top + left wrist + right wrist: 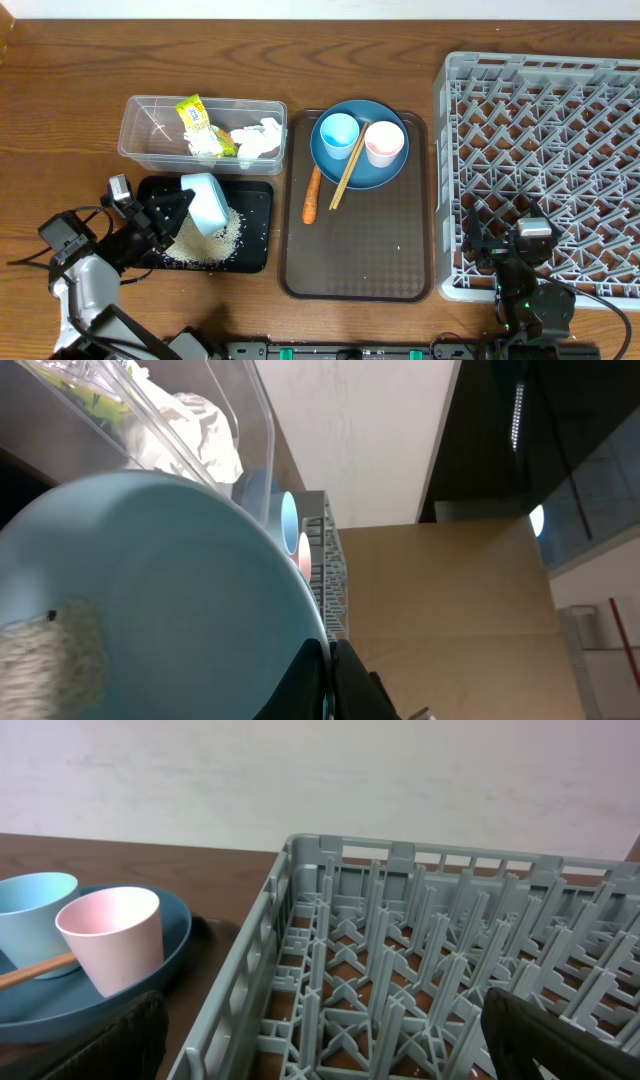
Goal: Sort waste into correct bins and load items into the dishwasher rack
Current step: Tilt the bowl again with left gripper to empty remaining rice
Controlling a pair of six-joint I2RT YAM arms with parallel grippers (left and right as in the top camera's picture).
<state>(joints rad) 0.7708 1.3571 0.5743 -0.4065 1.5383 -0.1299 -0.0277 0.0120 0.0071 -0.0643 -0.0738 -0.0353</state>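
Observation:
My left gripper (178, 212) is shut on the rim of the white-and-light-blue bowl (207, 203), tilted over the black tray (255, 205), where a heap of white rice (212, 242) lies. In the left wrist view the jaws (330, 660) pinch the bowl (150, 590); some rice (50, 660) clings inside. The clear tub (140, 135) holds the yellow-green wrapper (195, 120) and white tissue (260, 138). The dark blue plate (385, 170) carries the light blue cup (339, 132), pink cup (384, 143) and chopsticks (349, 168). The carrot (312, 195) lies on the brown tray. My right gripper (320, 1030) is open over the grey rack (560, 150).
The brown serving tray (350, 260) sits in the middle between the bins and the rack. A few stray rice grains lie on it. The right arm base (530, 290) stands at the rack's near left corner.

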